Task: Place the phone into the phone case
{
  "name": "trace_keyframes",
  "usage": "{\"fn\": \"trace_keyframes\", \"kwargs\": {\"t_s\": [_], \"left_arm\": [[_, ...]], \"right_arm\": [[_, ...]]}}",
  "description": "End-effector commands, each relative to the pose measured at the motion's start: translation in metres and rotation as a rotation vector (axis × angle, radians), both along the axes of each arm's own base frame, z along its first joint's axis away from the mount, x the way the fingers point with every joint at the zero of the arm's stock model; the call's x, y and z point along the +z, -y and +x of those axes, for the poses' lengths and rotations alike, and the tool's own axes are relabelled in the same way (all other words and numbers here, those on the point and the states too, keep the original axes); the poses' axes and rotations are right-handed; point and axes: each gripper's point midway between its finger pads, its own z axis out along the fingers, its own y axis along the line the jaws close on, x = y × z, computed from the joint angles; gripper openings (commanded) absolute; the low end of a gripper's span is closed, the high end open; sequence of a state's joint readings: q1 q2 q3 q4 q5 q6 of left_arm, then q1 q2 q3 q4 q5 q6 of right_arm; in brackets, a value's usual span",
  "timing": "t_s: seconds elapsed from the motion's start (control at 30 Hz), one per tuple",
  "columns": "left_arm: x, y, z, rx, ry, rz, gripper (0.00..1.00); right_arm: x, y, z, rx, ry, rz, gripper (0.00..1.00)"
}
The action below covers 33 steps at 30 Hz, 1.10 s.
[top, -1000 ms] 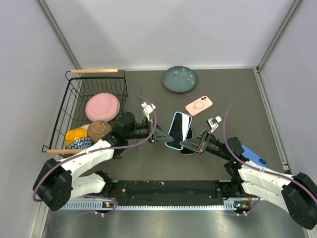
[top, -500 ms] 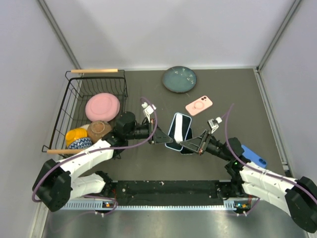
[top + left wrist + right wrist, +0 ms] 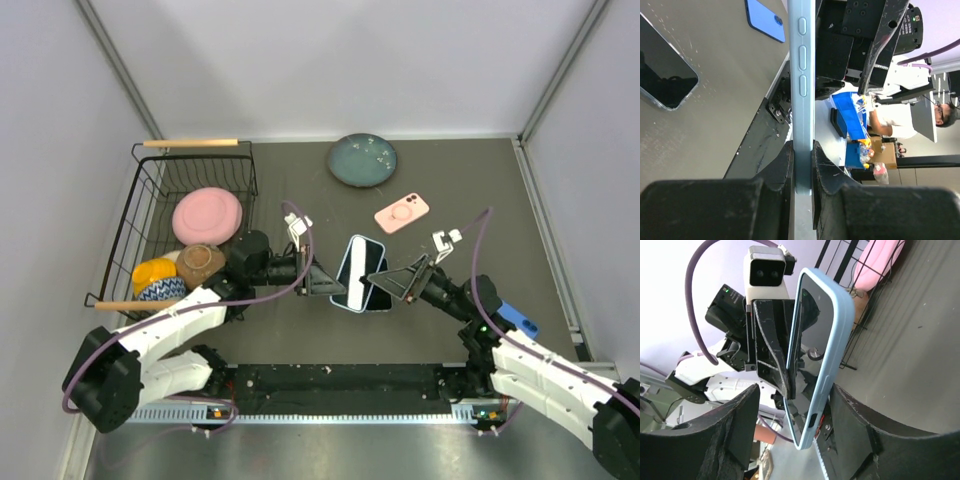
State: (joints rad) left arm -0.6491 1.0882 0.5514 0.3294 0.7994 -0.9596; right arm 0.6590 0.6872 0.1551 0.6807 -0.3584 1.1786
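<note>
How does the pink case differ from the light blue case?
The pink case lies flat on the table, untouched; the light blue case is held off it, pinched by the left gripper. Pink shows its back with a ring; light blue shows a dark screen. Both are phone-sized, with rounded corners.

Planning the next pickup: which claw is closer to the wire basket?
Left. The left claw, shut on the phone, sits just right of the wire basket in the top view. The right claw is farther right, open around the phone's other side.
</note>
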Motion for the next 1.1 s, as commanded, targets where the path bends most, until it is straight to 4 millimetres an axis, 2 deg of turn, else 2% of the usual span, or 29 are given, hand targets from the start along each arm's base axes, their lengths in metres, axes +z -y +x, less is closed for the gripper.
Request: {"fn": "trace_keyframes", "kwargs": {"t_s": [0.0, 0.1, 0.17, 0.2, 0.23, 0.3, 0.33, 0.4, 0.43, 0.57, 0.67, 0.7, 0.73, 0.77, 0.8, 0.83, 0.87, 0.93, 1.07], "left_arm": [[0.04, 0.0, -0.011, -0.054, 0.1, -0.129, 0.0], [0.04, -0.001, -0.012, -0.057, 0.101, -0.13, 0.0], [0.037, -0.001, -0.011, -0.054, 0.102, -0.121, 0.0], [0.035, 0.0, -0.011, -0.056, 0.098, -0.116, 0.0], [0.034, 0.0, -0.01, -0.054, 0.094, -0.113, 0.0], [0.031, 0.001, -0.009, -0.054, 0.088, -0.109, 0.0], [0.027, 0.001, -0.008, -0.052, 0.086, -0.098, 0.0], [0.025, 0.001, -0.003, -0.025, 0.09, -0.07, 0.0], [0.011, -0.001, -0.001, -0.013, 0.077, -0.005, 0.0], [0.014, -0.006, 0.007, 0.031, 0.144, 0.057, 0.0], [0.019, -0.011, 0.014, 0.076, 0.188, 0.086, 0.18], [0.019, -0.013, 0.016, 0.088, 0.198, 0.106, 0.26], [0.019, -0.016, 0.022, 0.118, 0.241, 0.133, 0.4], [0.025, -0.017, 0.026, 0.131, 0.26, 0.149, 0.46], [0.018, -0.022, 0.026, 0.143, 0.247, 0.2, 0.52], [0.018, -0.025, 0.029, 0.151, 0.286, 0.224, 0.72], [0.025, -0.028, 0.037, 0.186, 0.313, 0.246, 0.75], [0.023, -0.035, 0.039, 0.194, 0.346, 0.299, 0.82], [0.038, -0.044, 0.051, 0.249, 0.433, 0.343, 0.85]], "right_arm": [[0.027, 0.001, 0.008, -0.044, 0.105, 0.008, 0.58], [0.026, -0.001, 0.01, -0.044, 0.106, -0.001, 0.56], [0.026, -0.003, 0.012, -0.045, 0.102, -0.005, 0.48], [0.025, -0.003, 0.014, -0.047, 0.102, -0.007, 0.42], [0.026, -0.004, 0.014, -0.045, 0.101, -0.005, 0.28], [0.024, -0.005, 0.016, -0.047, 0.095, -0.008, 0.15], [0.023, -0.005, 0.017, -0.049, 0.09, -0.01, 0.02], [0.02, -0.006, 0.019, -0.053, 0.078, -0.023, 0.0], [0.019, -0.005, 0.02, -0.058, 0.075, -0.028, 0.0], [0.015, -0.005, 0.023, -0.07, 0.057, -0.058, 0.0], [0.012, -0.006, 0.022, -0.061, 0.048, -0.077, 0.0], [0.01, -0.006, 0.022, -0.06, 0.045, -0.083, 0.0], [0.006, -0.006, 0.023, -0.061, 0.034, -0.104, 0.0], [0.003, -0.006, 0.023, -0.059, 0.026, -0.118, 0.0], [0.0, -0.006, 0.023, -0.058, 0.023, -0.13, 0.0], [-0.004, -0.006, 0.023, -0.058, 0.017, -0.147, 0.0], [-0.007, -0.006, 0.023, -0.056, 0.013, -0.158, 0.0], [-0.01, -0.007, 0.022, -0.05, 0.014, -0.178, 0.0], [-0.03, -0.006, 0.027, -0.059, -0.027, -0.256, 0.0]]}}
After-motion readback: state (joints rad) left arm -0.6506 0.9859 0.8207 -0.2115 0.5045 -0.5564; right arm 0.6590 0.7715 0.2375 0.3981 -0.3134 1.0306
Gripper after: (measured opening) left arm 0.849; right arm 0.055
